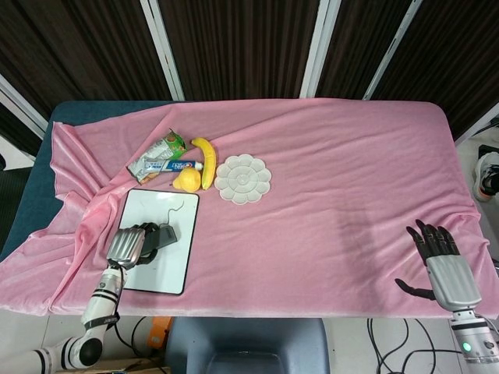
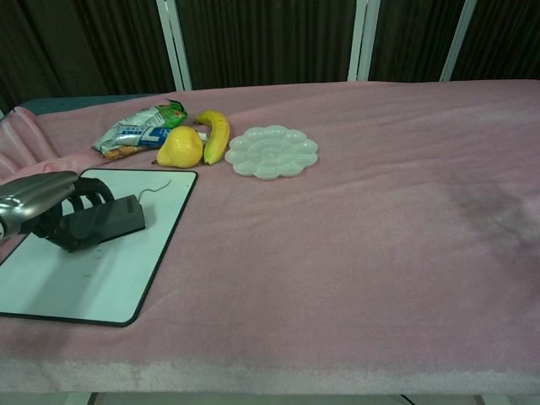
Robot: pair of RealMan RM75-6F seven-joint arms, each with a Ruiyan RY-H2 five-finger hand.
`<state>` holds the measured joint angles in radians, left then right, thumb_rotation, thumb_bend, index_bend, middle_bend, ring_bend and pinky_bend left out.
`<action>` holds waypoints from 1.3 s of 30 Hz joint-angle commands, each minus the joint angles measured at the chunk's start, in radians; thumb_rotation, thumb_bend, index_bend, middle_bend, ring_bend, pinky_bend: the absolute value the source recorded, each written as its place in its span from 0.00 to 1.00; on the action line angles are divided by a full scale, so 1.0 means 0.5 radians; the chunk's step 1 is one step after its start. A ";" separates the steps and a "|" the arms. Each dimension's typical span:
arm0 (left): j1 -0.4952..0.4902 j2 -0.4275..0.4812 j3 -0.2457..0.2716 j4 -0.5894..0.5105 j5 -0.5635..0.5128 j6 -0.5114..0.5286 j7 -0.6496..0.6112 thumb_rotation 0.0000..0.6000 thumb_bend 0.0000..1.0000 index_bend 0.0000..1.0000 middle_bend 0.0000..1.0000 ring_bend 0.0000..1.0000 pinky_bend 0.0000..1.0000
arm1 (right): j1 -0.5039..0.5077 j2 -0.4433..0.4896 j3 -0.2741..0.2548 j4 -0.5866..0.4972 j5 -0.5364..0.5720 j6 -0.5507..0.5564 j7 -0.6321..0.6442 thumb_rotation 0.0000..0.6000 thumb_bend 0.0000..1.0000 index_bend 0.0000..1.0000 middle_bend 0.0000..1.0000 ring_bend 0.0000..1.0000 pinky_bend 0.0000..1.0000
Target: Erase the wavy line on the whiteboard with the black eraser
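The whiteboard (image 1: 175, 257) (image 2: 126, 270) lies flat on the pink cloth at the near left. My left hand (image 1: 129, 245) (image 2: 38, 207) holds the black eraser (image 1: 162, 234) (image 2: 105, 221) and presses it on the board's middle, covering most of the wavy line. Only the line's top end (image 1: 175, 206) (image 2: 154, 188) shows near the board's far edge. My right hand (image 1: 440, 261) is held open, with its fingers spread, above the cloth at the near right, seen only in the head view.
Behind the board lie a snack packet (image 1: 156, 156) (image 2: 139, 126), a toothpaste box (image 1: 175, 166), a pear (image 1: 187, 181) (image 2: 180, 148) and a banana (image 1: 206, 160) (image 2: 215, 133). A white flower-shaped palette (image 1: 243, 179) (image 2: 272, 152) sits to their right.
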<state>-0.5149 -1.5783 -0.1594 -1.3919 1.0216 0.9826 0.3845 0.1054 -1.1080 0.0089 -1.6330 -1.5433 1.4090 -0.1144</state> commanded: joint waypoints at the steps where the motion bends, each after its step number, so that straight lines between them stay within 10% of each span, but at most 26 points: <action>1: -0.045 -0.046 -0.037 0.068 -0.061 -0.025 0.032 1.00 0.74 0.67 0.75 0.62 0.58 | -0.002 0.001 0.001 0.000 0.001 0.004 0.001 1.00 0.32 0.00 0.00 0.00 0.07; 39: -0.578 -0.342 -0.290 0.485 -0.664 -0.155 0.436 1.00 0.72 0.67 0.75 0.62 0.58 | -0.013 0.027 0.023 0.009 0.040 0.020 0.031 1.00 0.32 0.00 0.00 0.00 0.07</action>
<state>-0.8005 -1.7466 -0.3046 -1.1493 0.6927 0.9028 0.5999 0.0988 -1.0946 0.0206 -1.6284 -1.5231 1.4192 -0.0987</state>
